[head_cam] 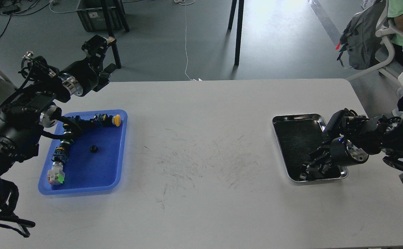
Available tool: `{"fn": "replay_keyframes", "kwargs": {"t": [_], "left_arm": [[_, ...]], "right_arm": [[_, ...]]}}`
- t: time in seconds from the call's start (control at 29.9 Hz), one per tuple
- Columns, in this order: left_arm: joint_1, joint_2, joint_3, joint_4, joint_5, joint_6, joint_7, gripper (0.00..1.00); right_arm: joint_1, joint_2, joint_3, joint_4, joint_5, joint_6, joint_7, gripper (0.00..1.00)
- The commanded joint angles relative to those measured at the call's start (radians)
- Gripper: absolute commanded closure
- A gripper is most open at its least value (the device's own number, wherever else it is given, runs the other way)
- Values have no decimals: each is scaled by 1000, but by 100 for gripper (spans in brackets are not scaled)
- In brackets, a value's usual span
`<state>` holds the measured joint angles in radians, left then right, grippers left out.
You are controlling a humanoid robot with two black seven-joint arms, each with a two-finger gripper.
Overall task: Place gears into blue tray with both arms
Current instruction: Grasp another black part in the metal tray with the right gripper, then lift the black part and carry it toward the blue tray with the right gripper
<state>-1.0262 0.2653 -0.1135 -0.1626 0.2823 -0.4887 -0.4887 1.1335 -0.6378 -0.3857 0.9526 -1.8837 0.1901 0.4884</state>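
Gear one lies in the blue tray. Right tool reaches into the steel tray, opening unreadable; left tool hangs raised, apparently empty, opening unclear.

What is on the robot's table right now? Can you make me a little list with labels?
table: white table
left side: blue tray
in blue tray: one black gear, push-button switches
right side: steel tray
left gripper: raised beyond the table's far edge
right gripper: low in steel tray, grip unclear
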Motion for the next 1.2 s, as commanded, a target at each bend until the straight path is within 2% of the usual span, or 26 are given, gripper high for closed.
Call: {"fn": "replay_keyframes", "kwargs": {"t": [0.0,0.1,0.23,0.3,0.5,0.64,0.87,1.17], "left_arm": [[0,2,0,0,0,0,0,1],[0,2,0,0,0,0,0,1],[0,2,0,0,1,0,0,1],[0,2,0,0,1,0,0,1],[0,2,0,0,0,0,0,1],[0,2,0,0,0,0,0,1],[-3,3,-5,0,-2,0,0,1],[-5,37,-34,-2,-22,0,0,1]], "right_arm": [[0,1,-1,8,-2,0,0,79],[0,0,-1,9,-3,0,0,86],[0,0,-1,9,-3,0,0,90],[3,0,-1,8,-3,0,0,97],[46,-5,-1,-6,-2,0,0,98],[66,10,34,-66,3,-9,0,98],[46,156,269,-221,18,-61,0,98],[28,340,389,-304,21,-194,0,98]]}}
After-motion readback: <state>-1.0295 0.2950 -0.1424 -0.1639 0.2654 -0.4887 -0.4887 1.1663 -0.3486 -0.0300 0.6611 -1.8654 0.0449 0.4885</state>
